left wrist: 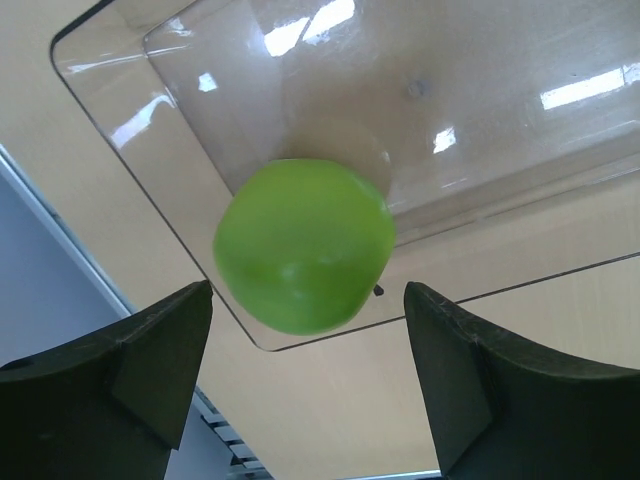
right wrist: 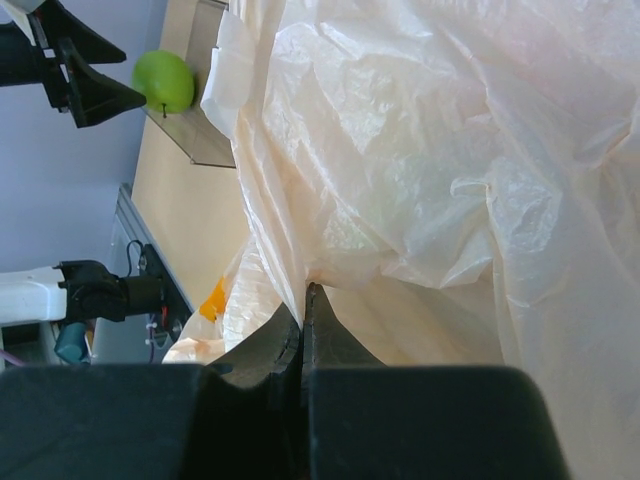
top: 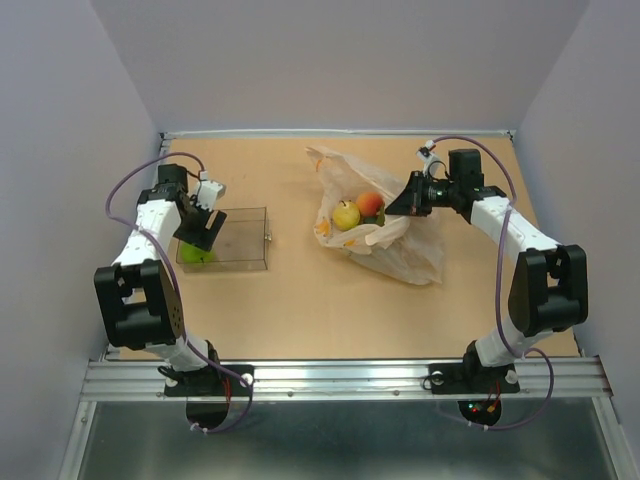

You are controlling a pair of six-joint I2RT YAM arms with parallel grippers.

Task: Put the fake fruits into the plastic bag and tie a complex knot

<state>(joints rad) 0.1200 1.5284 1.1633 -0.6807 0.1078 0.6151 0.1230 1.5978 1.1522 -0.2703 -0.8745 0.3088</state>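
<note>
1. Closest in, there's just a bare strip of table in front of the arm bases. Nothing is being done there.
2. A bit further out on the left, a clear tray is sat on the table. One green fruit is lying near its corner, not bagged yet.
3. The left gripper is hung right over that fruit with its fingers spread wide. The fruit is framed between them and apparently not touched, so a grab looks lined up.
4. Over on the right, the plastic bag is laid on the table. A yellow fruit and an orange-red fruit can be seen in its mouth.
5. The bag's rim is pinched by the right gripper, jaws squeezed together on the film. Presumably that's so the mouth is held up and open for the next drop.
</note>
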